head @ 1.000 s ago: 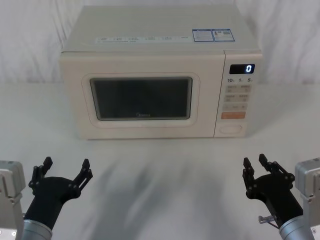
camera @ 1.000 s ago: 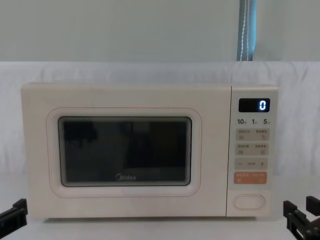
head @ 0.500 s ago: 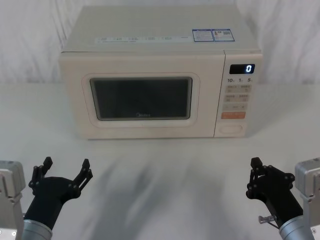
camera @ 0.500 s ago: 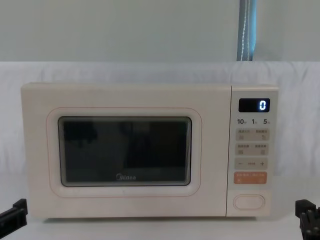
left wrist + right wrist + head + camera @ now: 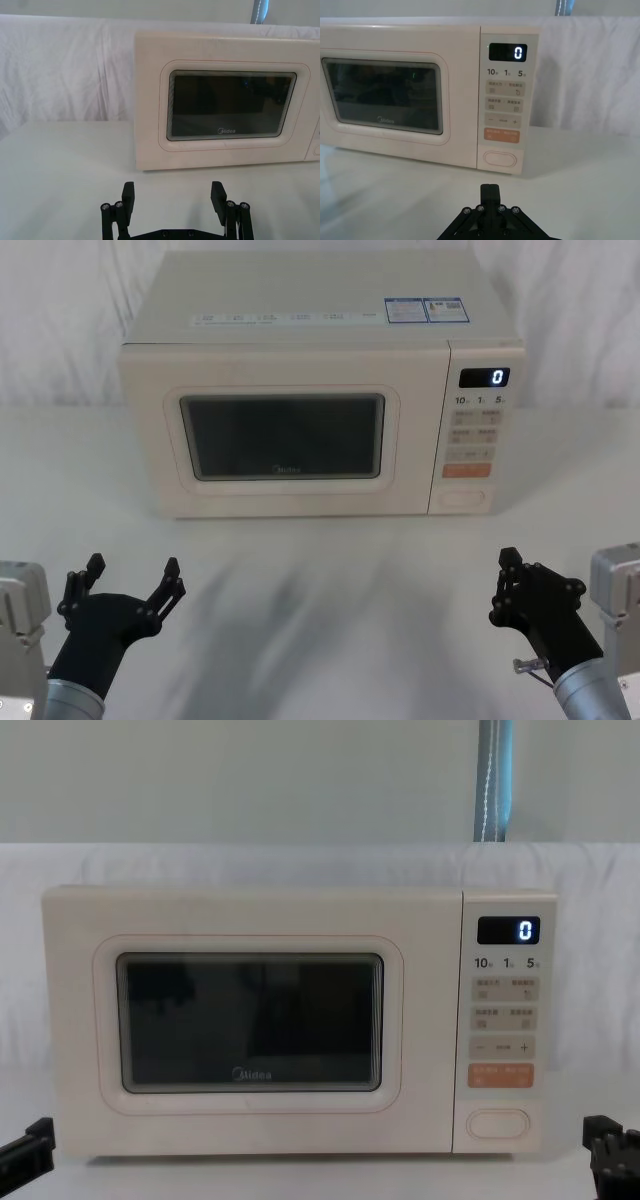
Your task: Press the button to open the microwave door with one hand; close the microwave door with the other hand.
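Cream plastic covers the microwave point(image 5: 320, 390), which stands toward the far edge of the white table point(image 5: 330, 600), square to the robot. White cloth hangs behind it, and a blue-grey strip point(image 5: 493, 780) runs up the wall above the cloth.

Nothing lies between the grippers and the microwave's front. The microwave door point(image 5: 283, 435) is shut flush (its dark window gives no view of anything inside). To the door's right is the narrow control panel point(image 5: 477, 430), its display point(image 5: 485, 378) lit with a "0". Below the small keys sits an orange key point(image 5: 467, 470), and lowest of all the button point(image 5: 463, 497), pale and pill-shaped, unpressed.

Near the table's front left corner, the left gripper point(image 5: 129, 578) hovers with its fingers spread wide apart and nothing between them; its wrist view shows the same gap point(image 5: 173, 196), facing the door. Near the front right corner, the right gripper point(image 5: 510, 568) has its fingers pressed together on nothing, and its wrist view point(image 5: 489, 192) shows it facing the button point(image 5: 501, 158), well short of it.
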